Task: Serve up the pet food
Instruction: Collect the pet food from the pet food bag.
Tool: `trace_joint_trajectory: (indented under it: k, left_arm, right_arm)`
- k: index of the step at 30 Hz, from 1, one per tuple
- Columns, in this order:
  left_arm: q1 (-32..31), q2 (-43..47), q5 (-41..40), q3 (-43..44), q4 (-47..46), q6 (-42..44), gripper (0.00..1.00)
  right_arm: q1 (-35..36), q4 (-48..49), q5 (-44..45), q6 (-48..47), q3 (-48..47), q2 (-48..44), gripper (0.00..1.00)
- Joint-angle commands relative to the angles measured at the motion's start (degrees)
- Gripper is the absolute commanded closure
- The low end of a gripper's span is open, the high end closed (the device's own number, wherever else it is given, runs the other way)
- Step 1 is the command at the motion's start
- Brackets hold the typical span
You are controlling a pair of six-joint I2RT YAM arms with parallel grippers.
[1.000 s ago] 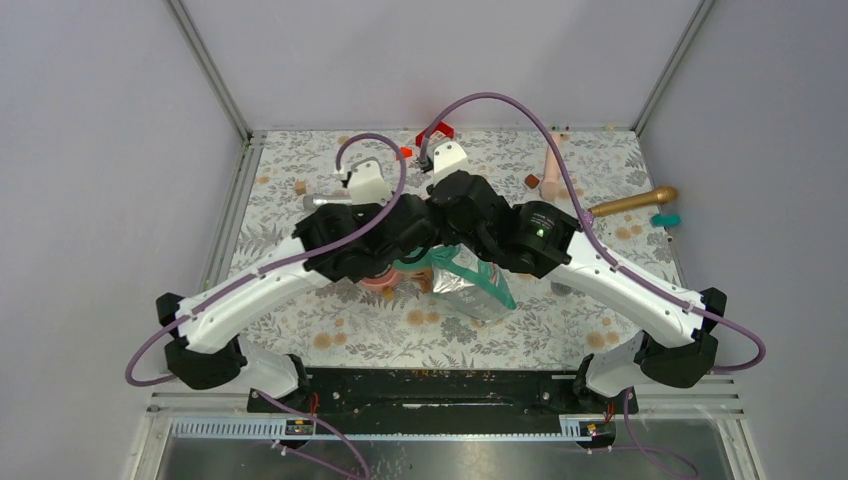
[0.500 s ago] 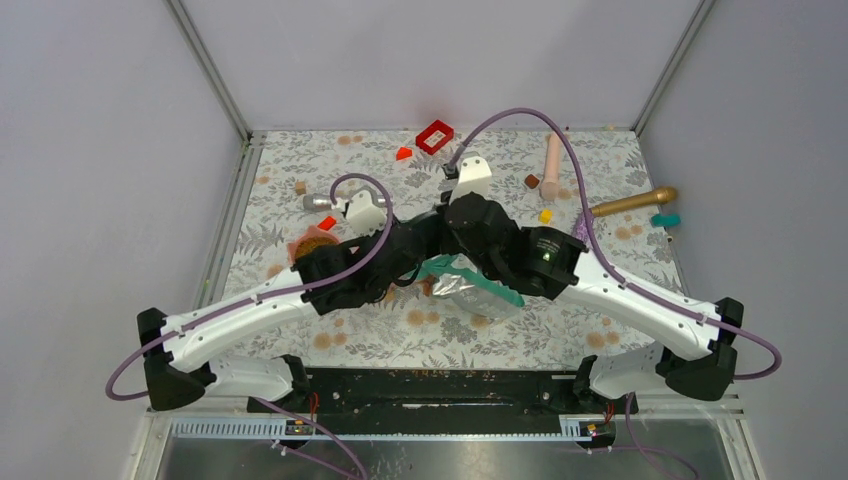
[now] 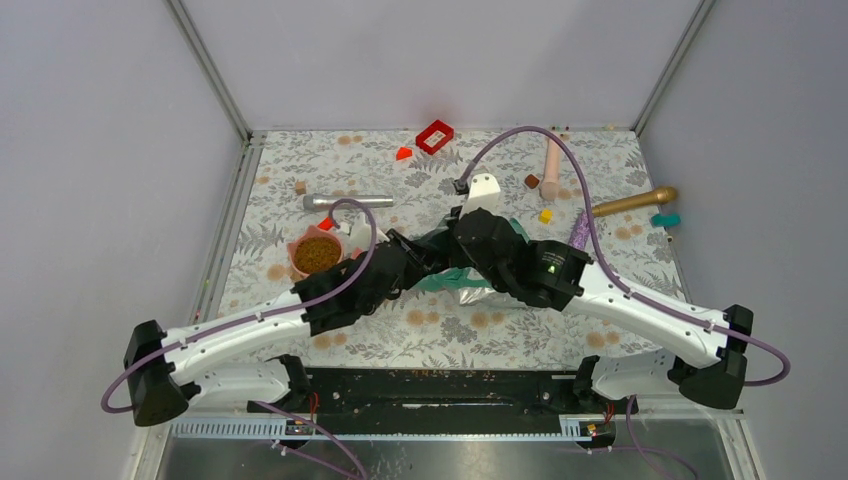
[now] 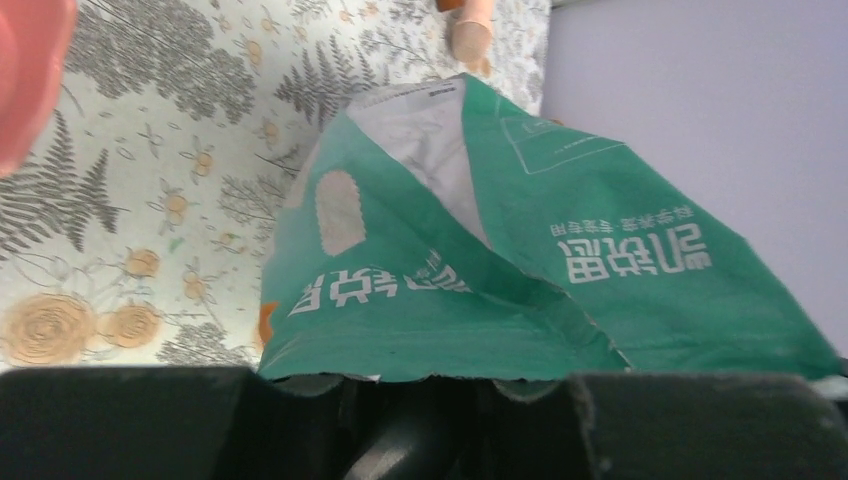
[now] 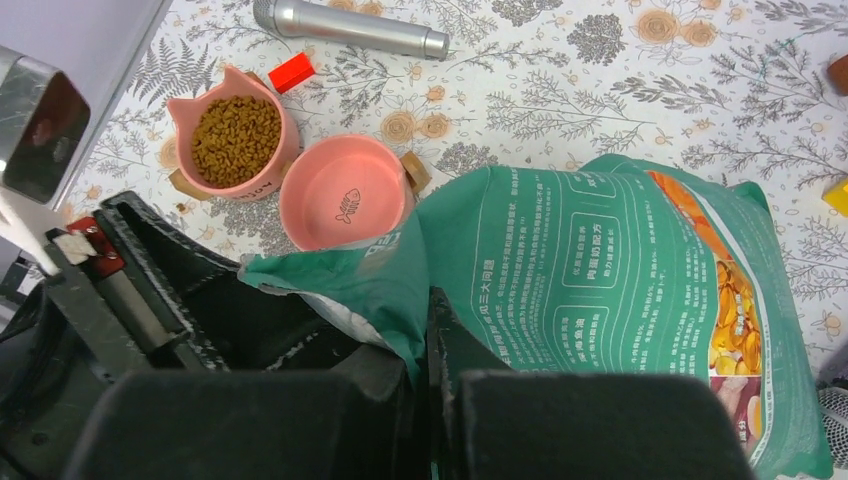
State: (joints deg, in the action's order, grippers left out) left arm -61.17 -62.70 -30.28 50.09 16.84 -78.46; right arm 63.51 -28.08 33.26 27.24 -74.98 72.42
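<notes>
Now lowered, the teal-green foil pouch stays pinched by left fingers and right fingers, brown kibble pellets apparently served in the pink cat-eared bowl at its nine o'clock.

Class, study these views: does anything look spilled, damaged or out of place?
The pet food pouch is crumpled, its torn top edge ragged, pinched by the left gripper and right gripper. The eared pink bowl holds kibble; the second pink bowl beside it is empty. No spill is clearly visible.
</notes>
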Motion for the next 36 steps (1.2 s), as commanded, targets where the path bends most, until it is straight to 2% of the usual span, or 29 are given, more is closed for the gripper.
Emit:
trace_joint_trajectory:
  k: [1,5,9,14,18,21,36]
  left_arm:
    - [1.05,6.03,1.78,-4.52,-4.91,-6.83,1.0]
    - [1.04,12.88,0.69,-11.51,-8.37,-12.44,1.0]
    - [0.96,17.09,0.69,-12.32,-7.49,-13.09,1.0]
    - [0.88,19.65,-0.22,-11.32,-4.68,-12.63,1.0]
    - [0.59,18.16,-1.75,-5.07,3.21,-10.36,1.0]
    - [0.17,17.72,-2.33,-2.72,5.77,-9.55,1.0]
    - [-0.18,24.85,-5.1,-2.47,8.9,-6.62,1.0]
  right_arm:
    - [-1.28,1.86,4.65,2.62,-0.95,-6.65,1.0]
    - [-1.21,0.99,4.28,4.35,1.06,-8.62,1.0]
    - [-1.26,-0.95,2.87,3.89,1.27,-9.96,1.0]
    - [-1.23,-4.97,1.3,0.93,0.49,-10.45,1.0]
    - [-1.21,-11.75,2.19,-2.33,-3.75,-9.25,1.0]
    - [-1.19,-15.43,4.31,-2.71,-6.03,-8.81,1.0]
    - [-1.28,-14.98,5.31,-5.17,-5.65,-12.36,1.0]
